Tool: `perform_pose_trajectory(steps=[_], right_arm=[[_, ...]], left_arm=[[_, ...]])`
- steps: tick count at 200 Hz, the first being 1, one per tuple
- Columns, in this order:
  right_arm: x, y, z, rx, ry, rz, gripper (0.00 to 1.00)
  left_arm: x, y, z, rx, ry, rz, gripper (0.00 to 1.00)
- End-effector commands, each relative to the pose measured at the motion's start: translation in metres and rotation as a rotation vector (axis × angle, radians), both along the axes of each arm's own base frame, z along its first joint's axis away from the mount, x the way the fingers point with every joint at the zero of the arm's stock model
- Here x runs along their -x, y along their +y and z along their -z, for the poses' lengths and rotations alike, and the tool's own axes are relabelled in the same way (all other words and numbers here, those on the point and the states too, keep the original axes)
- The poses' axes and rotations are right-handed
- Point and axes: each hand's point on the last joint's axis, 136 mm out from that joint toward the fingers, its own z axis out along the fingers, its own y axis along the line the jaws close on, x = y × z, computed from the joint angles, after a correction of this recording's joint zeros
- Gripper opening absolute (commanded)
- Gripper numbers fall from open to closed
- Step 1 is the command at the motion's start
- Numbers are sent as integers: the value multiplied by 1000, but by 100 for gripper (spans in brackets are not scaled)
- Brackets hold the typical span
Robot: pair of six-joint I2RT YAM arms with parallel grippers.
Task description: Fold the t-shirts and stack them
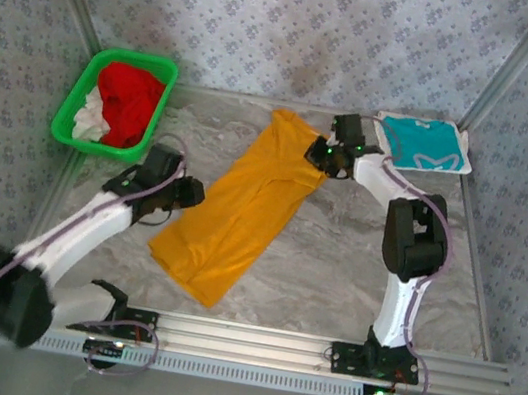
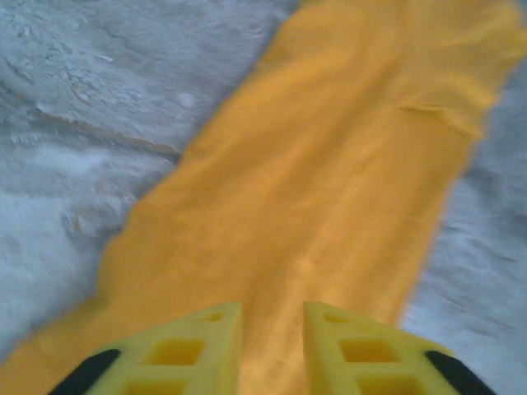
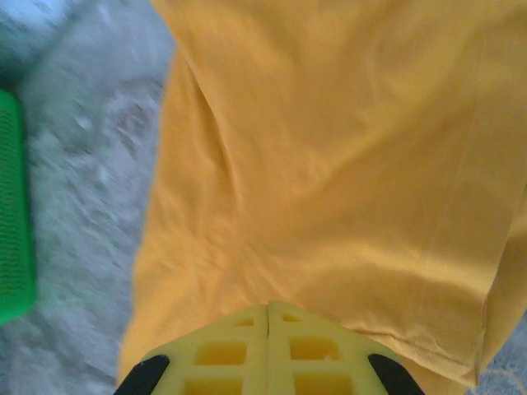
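The yellow-orange t-shirt lies folded into a long strip, running diagonally across the marble table. In the left wrist view the yellow-orange t-shirt stretches away beyond my left gripper, which hovers open over its near end. From above, the left gripper is at the strip's left edge. My right gripper sits at the strip's far right corner. Its fingers are pressed together over the cloth, with no cloth visibly pinched between them. The teal t-shirt with a white mark lies folded at the back right.
A green plastic basket with red and white cloth stands at the back left; the basket's wall also appears in the right wrist view. The teal t-shirt rests on a white board. Metal frame rails border the table.
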Motion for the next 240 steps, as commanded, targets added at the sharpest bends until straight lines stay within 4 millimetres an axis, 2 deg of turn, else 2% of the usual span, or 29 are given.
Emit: perform_pose_trajectory(steps=[1,15,29,51,71,107,122,141,169,188,198,221,240], right_arm=[[-12,-17,27,52,41,88,0],[-15,-11,40,70,80,77,0],[-17,-10,56,105,112,88,0],[-27,-10,75,106,143,112,0],[-37,-12,87,102,161,130,0],[-66,-13,102,42,173,172,0],[-85,-15,105,37,156,193,0],[-113,-8,101,-25,119,177,0],[-144,4,72,-84,42,107,0],[-152,3,47,-107,-9,93,0],[-154,4,29,-129,-39,71,3],[-141,12,-17,-160,-75,-6,10],[-108,23,-52,-143,-100,-89,13]], left_arm=[[-31,-10,7,-29,-64,79,23],[-41,-14,23,-37,-37,93,17],[-40,-12,42,-51,10,81,12],[-25,-4,75,-52,68,39,11],[-7,1,97,-41,127,14,11],[11,-12,120,-20,184,37,10],[9,-25,123,-20,192,56,9],[0,-38,124,7,201,45,9],[-17,-62,109,73,177,52,9],[-20,-70,101,58,183,46,9],[-19,-75,97,93,187,41,9],[-14,-85,84,177,175,40,9],[-7,-78,72,168,158,28,10]])
